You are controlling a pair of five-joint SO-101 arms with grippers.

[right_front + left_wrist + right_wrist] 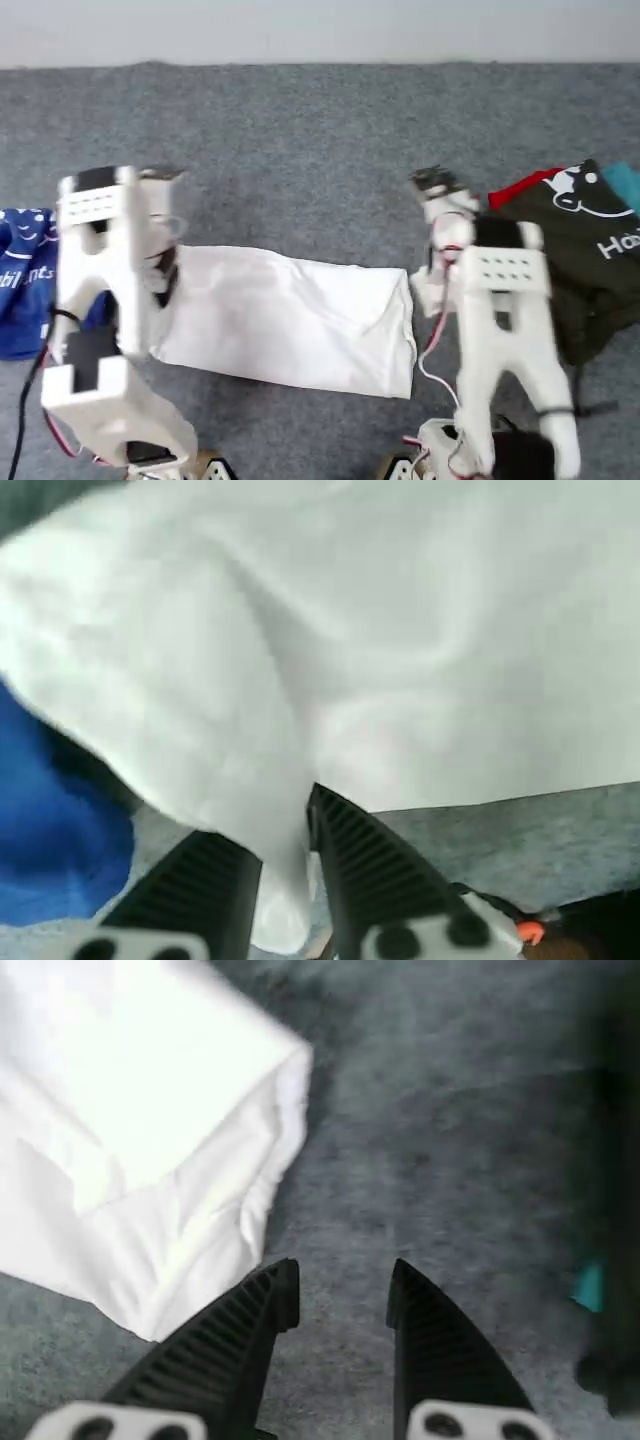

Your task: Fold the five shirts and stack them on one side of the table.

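The left gripper point(285, 880) pinches the 9 o'clock end of the white fabric shirt point(290, 320), long axis 9-to-3; the right gripper point(342, 1285), jaws spread and empty, sits just beside its 3 o'clock edge.

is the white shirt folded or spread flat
Partly folded: the white shirt lies as a long band, layers doubled at the end by the right gripper; the left gripper pinches the other end.

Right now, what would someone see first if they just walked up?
A big white shirt lies across the middle of the grey table, with the left gripper pinching one end. A blue shirt sits at the table's left side and a black shirt at its right, near the open right gripper.
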